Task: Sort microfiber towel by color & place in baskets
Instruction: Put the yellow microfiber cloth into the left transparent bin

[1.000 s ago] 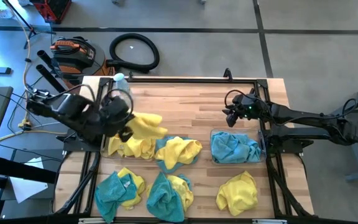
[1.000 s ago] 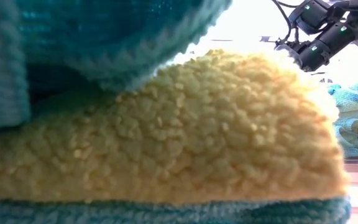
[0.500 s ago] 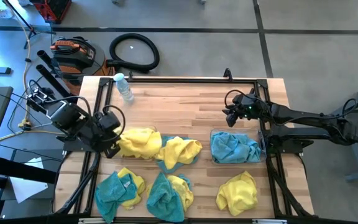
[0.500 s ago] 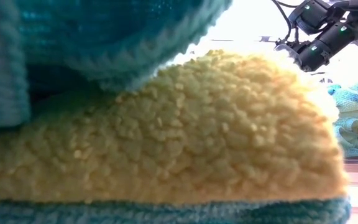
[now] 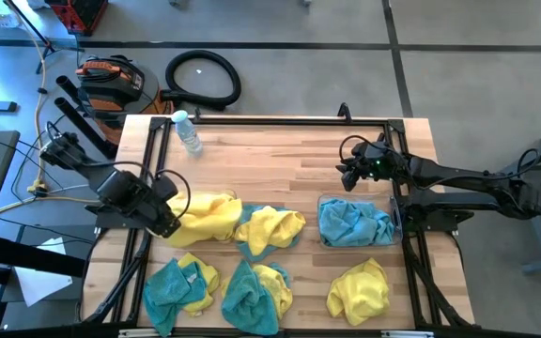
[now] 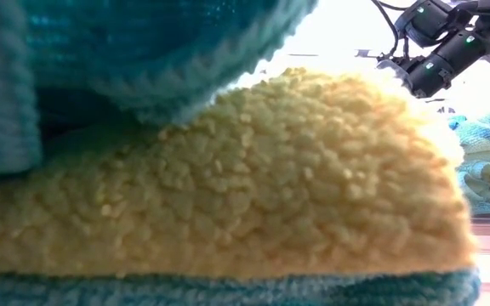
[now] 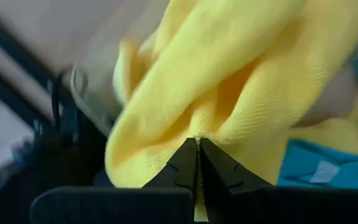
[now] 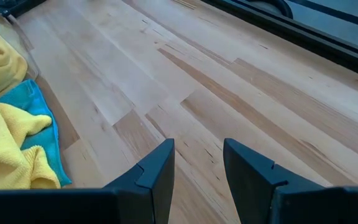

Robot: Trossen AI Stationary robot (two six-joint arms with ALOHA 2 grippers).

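At the left edge of the table, left gripper [image 5: 165, 214] clamped tight on a yellow towel [image 5: 212, 215], fingertips [image 7: 197, 163] pinching a fold of it. Cloth draped over the left basket [image 5: 230, 197], only a clear rim showing. Best done by lowering until the whole cloth sits inside the rim, then letting go and lifting straight up so nothing drags back out. Worth checking that no corner hangs over toward the mixed heap just beside it.

Right gripper [image 5: 349, 174] waiting far right over bare wood, jaws apart, holding nothing.

Counted from above: two baskets, the right basket [image 5: 397, 222] filled with blue towels [image 5: 353, 223]. Loose on the table: one yellow-and-blue heap [image 5: 269, 230] in the middle, two more mixed heaps near left, one yellow towel near right. Exact number of cloths in each heap impossible to tell. One water bottle [image 5: 188, 131] far left.
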